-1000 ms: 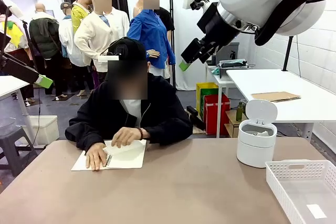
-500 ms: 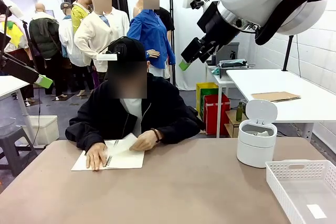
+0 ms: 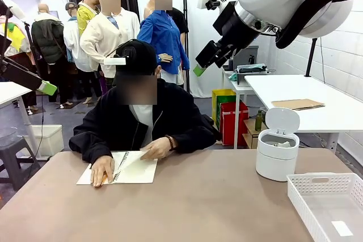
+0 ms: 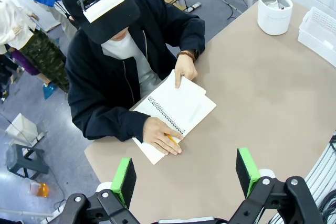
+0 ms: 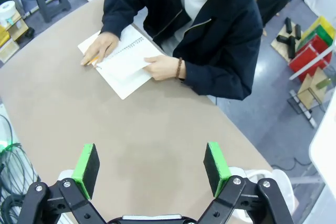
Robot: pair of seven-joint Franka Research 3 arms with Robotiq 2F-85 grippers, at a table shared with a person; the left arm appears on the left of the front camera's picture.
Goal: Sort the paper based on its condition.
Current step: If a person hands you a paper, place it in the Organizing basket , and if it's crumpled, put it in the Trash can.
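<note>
Overhead, left tool [image 4: 185, 177] and right tool [image 5: 151, 169] wide open, both empty.

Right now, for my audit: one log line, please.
left gripper: open, raised | right gripper: open, raised | person: hands on white spiral-bound paper notebook

Left gripper [image 4: 185, 170], right gripper [image 5: 151, 162] high, jaws apart.

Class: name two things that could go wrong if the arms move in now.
1. Both of the person's hands rest on the white spiral-bound notebook; a descending open right gripper could strike them.
2. The white round open-lidded bin and white slotted plastic basket stand close together, so a drop may land in the wrong one.
</note>
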